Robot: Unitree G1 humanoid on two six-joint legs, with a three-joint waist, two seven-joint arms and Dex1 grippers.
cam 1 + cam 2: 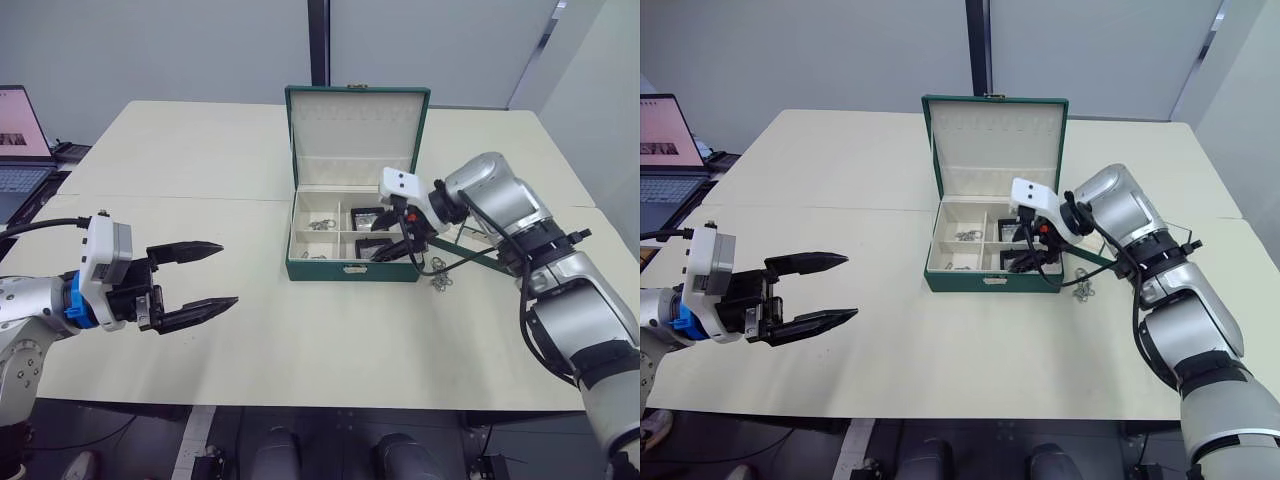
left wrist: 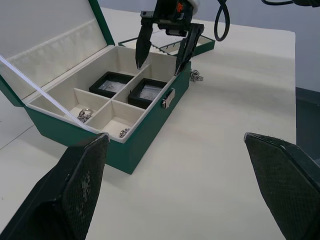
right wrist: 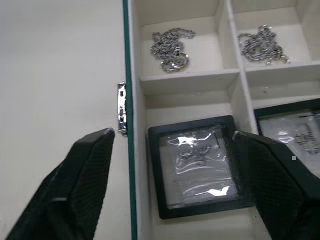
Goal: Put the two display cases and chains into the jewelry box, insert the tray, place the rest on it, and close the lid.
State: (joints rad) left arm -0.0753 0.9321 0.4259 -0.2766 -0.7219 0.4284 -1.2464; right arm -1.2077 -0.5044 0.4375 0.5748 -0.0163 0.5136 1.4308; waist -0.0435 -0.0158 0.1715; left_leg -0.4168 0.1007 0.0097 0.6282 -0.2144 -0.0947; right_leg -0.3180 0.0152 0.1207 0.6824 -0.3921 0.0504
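Silver arms, black fingers, blue wrist ring

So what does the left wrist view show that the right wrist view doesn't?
Left wrist: the right gripper open above the box, the lid, the tray, a loose chain on the table. Right wrist: a top-down look at the front case. Both: two cases and two chains in compartments, plus the clasp.

Probably office or lab: laptop [image 1: 18, 140], pale tables [image 1: 200, 150], grey partition walls [image 1: 150, 50].
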